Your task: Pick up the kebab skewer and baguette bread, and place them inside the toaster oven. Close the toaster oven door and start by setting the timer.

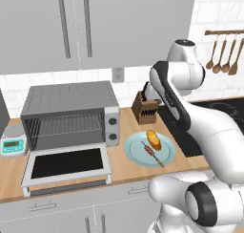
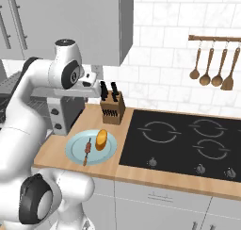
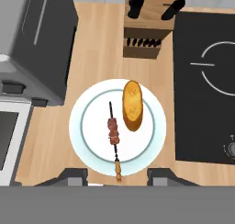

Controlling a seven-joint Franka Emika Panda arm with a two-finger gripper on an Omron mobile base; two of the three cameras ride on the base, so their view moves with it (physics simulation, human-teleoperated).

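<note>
Kebab skewer (image 3: 114, 135) lies on the round light blue plate (image 3: 87, 140), meat chunks mid-stick, baguette bread (image 3: 132, 104) just beside it on its right, both untouched. Plate sits on the wooden counter (image 1: 128, 127), between the toaster oven (image 1: 71, 113) at left and the black cooktop (image 2: 188, 139) at right; knife block (image 1: 146, 108) stands farther back. Toaster oven door (image 1: 67, 164) hangs dropped open, wire racks visible inside. Small white scale (image 1: 13, 141) left of oven. Gripper (image 3: 117, 175) hovers above the plate, jaws apart, grasping nothing, fingertips (image 3: 73, 175) straddling the skewer's near end.
</note>
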